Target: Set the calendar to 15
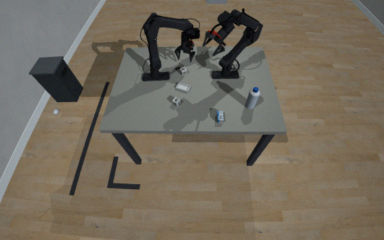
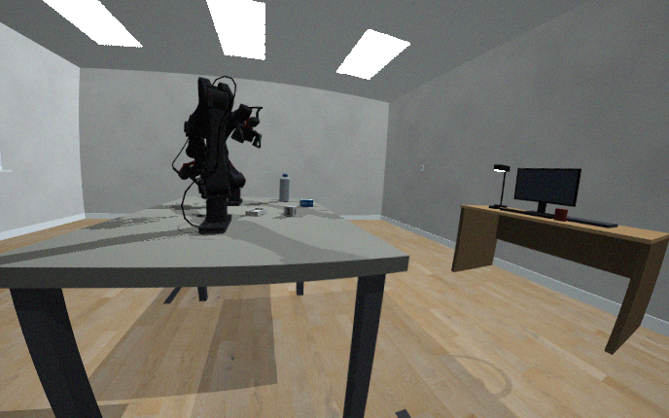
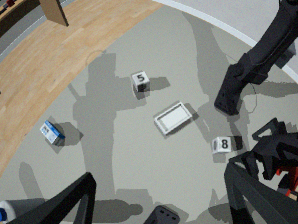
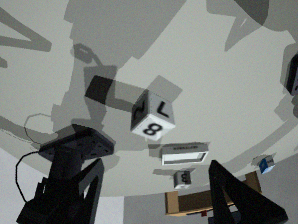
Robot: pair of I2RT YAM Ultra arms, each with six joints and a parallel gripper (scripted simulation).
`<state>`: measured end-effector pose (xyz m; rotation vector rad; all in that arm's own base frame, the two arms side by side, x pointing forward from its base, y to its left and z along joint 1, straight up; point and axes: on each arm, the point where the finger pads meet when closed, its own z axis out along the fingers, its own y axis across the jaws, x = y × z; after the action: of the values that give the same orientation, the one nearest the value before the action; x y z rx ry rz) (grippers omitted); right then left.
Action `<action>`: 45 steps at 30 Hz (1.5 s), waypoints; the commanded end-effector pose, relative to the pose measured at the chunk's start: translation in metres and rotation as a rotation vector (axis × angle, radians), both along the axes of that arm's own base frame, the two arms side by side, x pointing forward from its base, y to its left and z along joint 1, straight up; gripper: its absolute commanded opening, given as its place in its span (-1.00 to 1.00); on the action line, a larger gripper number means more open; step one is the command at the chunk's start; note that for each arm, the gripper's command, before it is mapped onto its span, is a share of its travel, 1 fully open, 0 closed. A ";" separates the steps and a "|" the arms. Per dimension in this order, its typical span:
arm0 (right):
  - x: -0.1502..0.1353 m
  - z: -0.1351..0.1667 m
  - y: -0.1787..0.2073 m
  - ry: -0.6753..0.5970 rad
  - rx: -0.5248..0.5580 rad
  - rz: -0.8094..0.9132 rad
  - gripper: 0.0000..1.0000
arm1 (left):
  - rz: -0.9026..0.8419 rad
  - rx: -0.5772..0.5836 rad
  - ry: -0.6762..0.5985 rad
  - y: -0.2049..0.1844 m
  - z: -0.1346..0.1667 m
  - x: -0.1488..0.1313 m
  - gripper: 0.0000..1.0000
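Matte grey tabletop (image 1: 139,110) (image 2: 321,246) (image 3: 137,155) (image 4: 220,90), pale wood-plank floor (image 1: 321,149) (image 2: 316,337) (image 3: 85,47), grey walls (image 1: 17,38) (image 2: 524,114), white rectangular calendar tray (image 1: 182,90) (image 2: 255,213) (image 3: 175,126) (image 4: 184,148) between two white number cubes (image 1: 176,101) (image 1: 183,70) (image 2: 289,210) (image 3: 141,81) (image 3: 222,145) (image 4: 182,179) (image 4: 152,115), left jaws (image 1: 209,49) (image 2: 247,141) and right jaws (image 1: 184,59) wide open, holding nothing
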<state>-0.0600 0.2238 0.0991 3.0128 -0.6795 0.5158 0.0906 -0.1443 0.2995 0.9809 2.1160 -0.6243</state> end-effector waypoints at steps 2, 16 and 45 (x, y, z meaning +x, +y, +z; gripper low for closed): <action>0.002 0.000 -0.002 0.056 0.084 -0.272 1.00 | -0.104 -0.025 -0.016 0.017 -0.004 -0.030 1.00; 0.015 -0.008 -0.011 0.110 0.149 -0.861 1.00 | -0.307 -0.106 -0.052 0.050 -0.013 -0.070 1.00; 0.032 -0.018 -0.025 0.113 0.137 -2.093 1.00 | -0.566 -0.224 -0.074 0.095 -0.037 -0.096 1.00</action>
<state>-0.0253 0.1967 0.0796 1.1509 -2.7122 0.1245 -0.0051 -0.0546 0.2698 1.4421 1.6536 -1.0468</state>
